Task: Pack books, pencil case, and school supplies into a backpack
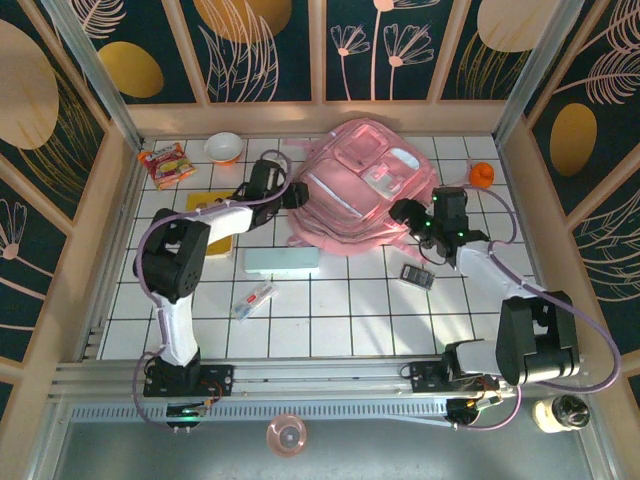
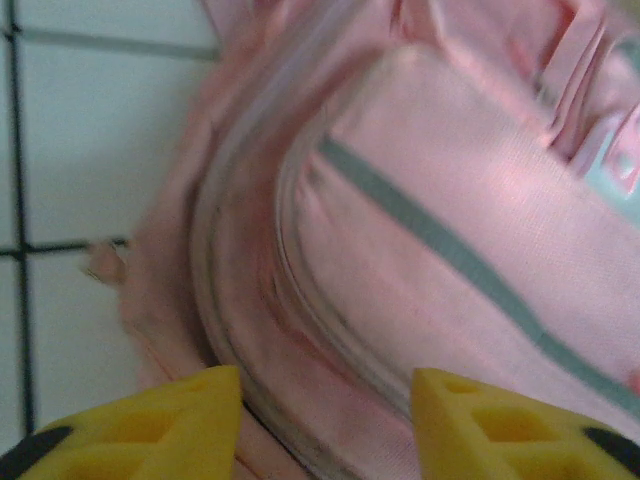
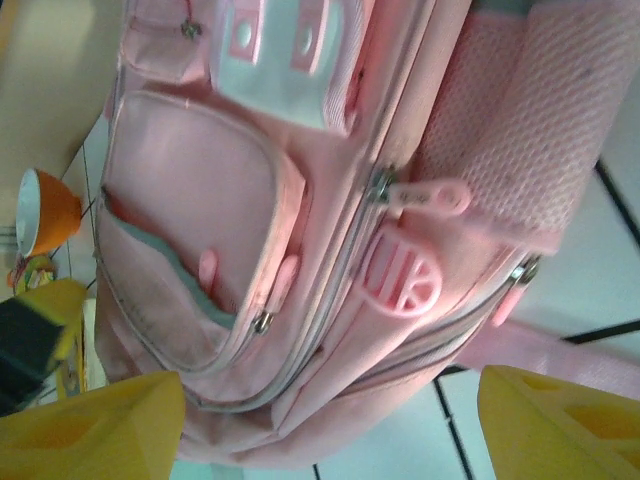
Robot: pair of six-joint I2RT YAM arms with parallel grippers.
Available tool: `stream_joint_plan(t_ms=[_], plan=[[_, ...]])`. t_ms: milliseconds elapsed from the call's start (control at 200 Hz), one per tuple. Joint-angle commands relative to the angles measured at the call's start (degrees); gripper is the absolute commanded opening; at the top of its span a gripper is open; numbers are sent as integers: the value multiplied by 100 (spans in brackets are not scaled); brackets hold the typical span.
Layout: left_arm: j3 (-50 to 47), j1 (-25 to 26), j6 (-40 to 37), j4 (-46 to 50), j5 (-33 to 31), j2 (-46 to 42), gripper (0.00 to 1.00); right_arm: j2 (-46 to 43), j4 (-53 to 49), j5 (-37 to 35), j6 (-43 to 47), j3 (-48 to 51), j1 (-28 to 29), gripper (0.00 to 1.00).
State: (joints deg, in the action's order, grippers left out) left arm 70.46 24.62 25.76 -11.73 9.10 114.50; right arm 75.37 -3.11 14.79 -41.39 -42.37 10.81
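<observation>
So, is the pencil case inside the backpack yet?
Out. The pencil case lies flat on the tiled table, just in front of the backpack.

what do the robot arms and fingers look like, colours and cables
Both arms have white links and black joints: left arm, right arm. A pale purple cable loops along each. The left fingers and right fingers are yellow wedges with recessed pockets.

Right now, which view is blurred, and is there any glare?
Left wrist view: soft and smeared, the backpack fabric loses detail. Right wrist view: sharper, the round zip tag is crisp. Top view: sharp, with a pale sheen on the table tiles.
</observation>
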Motion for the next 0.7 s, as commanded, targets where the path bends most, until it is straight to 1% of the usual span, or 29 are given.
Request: stream_joint_plan(t_ms=[0,105,205,285,365,545,696], plan=[[141,149,110,267,323,216,42,268,-36,-274,-464,-26,35,77],[-48,384,-70,329,431,208,39,697,51,-87,-451,-108,23,77],[-402,653,-106,133,673,68,38,1046,147,-66,-388,-158,-15,77],[-590,900,-184,177,611,-34,38,1301,265,73,-314,-166,-132,77],[-816,1117,-100,88,645,-147,37,1487,276,86,-185,-205,-245,77],[-1433,1668,134,-17,409,-604,30,1732,164,100,195,-359,-348,77],[-2060,1937,447,239,95,-971,25,1743,129,169,322,-287,-182,76]])
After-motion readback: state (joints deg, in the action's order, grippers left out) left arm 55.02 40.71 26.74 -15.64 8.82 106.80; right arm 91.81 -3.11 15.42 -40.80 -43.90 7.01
